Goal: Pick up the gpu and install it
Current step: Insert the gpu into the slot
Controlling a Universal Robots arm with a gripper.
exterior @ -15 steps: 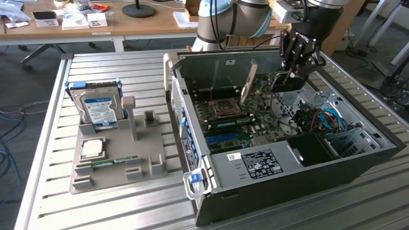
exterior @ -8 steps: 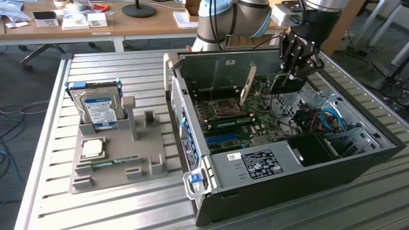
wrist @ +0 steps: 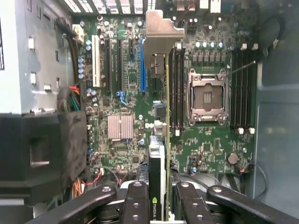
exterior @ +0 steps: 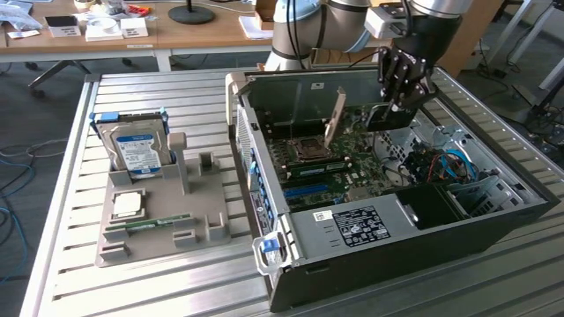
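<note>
Inside the open computer case point(exterior: 458, 218), as the exterior view gives it, the gripper point(exterior: 394, 111) hangs over the motherboard point(exterior: 352, 165) with its fingers clenched on the gpu point(exterior: 384, 121). The black body of the card sits directly under the fingertips. Its pale bracket point(exterior: 335, 119) stands out from there toward the exterior view's left, a little away from the fingers. I judge the card is not seated but held just above the board. Well apart from the fingers, outside the case, the hard drive point(exterior: 137, 148) stands in its grey holder point(exterior: 168, 218). From the wrist view the grip is more plain: the fingers point(wrist: 135, 200) press on the two flat faces, and the gpu point(wrist: 158, 163) is seen on edge between them. Its long axis runs straight away from the fingers, with the bracket point(wrist: 163, 28) at the far end, near the case wall. This axis is parallel to the expansion slots. The blue slot point(wrist: 142, 65) lies beyond the fingers, just beside the line of the card, on the side away from the CPU socket point(wrist: 208, 98). It appears not to be under the card. Whether another slot lies hidden below the card I cannot tell. So the relation that matters, in my judgement, is this small sideways offset between the card's lower edge and the blue slot.
</note>
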